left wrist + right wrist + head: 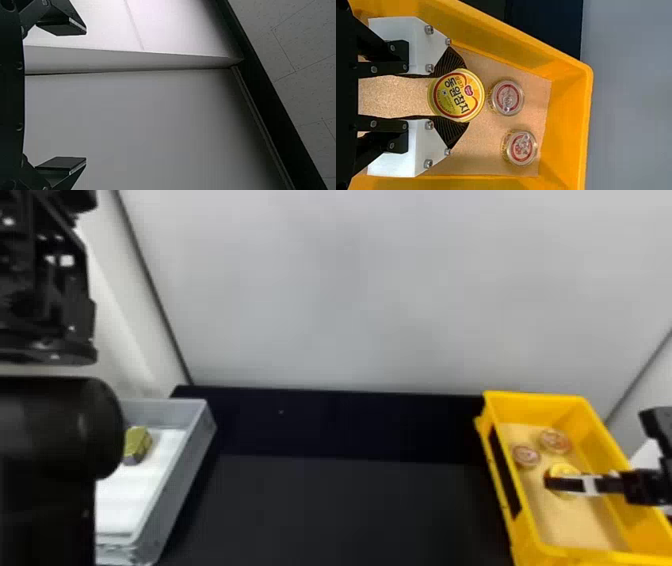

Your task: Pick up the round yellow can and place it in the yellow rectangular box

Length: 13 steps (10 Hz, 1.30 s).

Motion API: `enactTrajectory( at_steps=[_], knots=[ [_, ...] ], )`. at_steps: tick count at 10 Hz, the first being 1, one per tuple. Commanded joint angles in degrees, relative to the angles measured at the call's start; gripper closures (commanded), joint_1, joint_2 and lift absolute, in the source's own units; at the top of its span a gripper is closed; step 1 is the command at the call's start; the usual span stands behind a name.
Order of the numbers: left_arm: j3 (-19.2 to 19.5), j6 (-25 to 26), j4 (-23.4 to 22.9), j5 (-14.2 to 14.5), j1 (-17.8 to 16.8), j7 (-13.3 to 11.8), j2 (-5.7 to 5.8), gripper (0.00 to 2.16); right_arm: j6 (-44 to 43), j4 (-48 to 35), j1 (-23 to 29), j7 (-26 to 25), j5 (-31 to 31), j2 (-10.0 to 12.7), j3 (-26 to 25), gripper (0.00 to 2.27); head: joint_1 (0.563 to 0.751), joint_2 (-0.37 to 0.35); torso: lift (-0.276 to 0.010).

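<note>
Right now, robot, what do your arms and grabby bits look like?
My left arm is black, with a big rounded part. My left tool is black, with flat fingers. My right tool is black too, with white plates, silvery screws and ribbed black pads.

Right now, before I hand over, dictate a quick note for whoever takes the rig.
Left claw: open, empty, off to the left.
Right claw: closed on the round yellow can, inside the yellow rectangular box, near two smaller round containers.
Done: can picked up, brought into the box.
To do: probably lower if needed, release, withdraw. Can't tell whether it touches the bottom.
</note>
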Motion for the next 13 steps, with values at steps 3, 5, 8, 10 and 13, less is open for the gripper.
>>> enactTrajectory(
  at_steps=[3,5,8,10,13],
  knots=[
    [-0.15,-0.65,0.32,0.01,-0.21,0.08,-0.50,0.13,-0.01,6.14,-1.28,-1.17,-0.42,-0.56,-0.20,0.81,0.663,0.054,-0.010],
    [0.02,-0.83,0.41,0.10,-0.29,0.08,-0.67,0.13,0.69,7.19,-0.93,-1.26,-0.42,-0.82,-0.38,0.81,0.663,0.054,-0.010],
    [0.20,-1.09,0.41,0.10,-0.21,0.08,-1.02,0.13,1.48,6.93,-0.58,-1.17,-0.42,-1.35,-0.29,0.81,0.663,0.054,-0.010],
    [0.46,-1.18,0.41,0.10,-0.03,0.08,-1.02,0.13,2.27,6.58,-0.23,-1.34,-0.42,-1.35,-0.38,0.67,0.663,0.054,-0.010],
    [0.64,-1.27,0.41,0.19,0.15,0.08,-1.02,0.13,3.68,5.35,-0.23,-1.43,0.11,-1.44,0.24,0.04,0.663,0.054,-0.010]
  ],
)
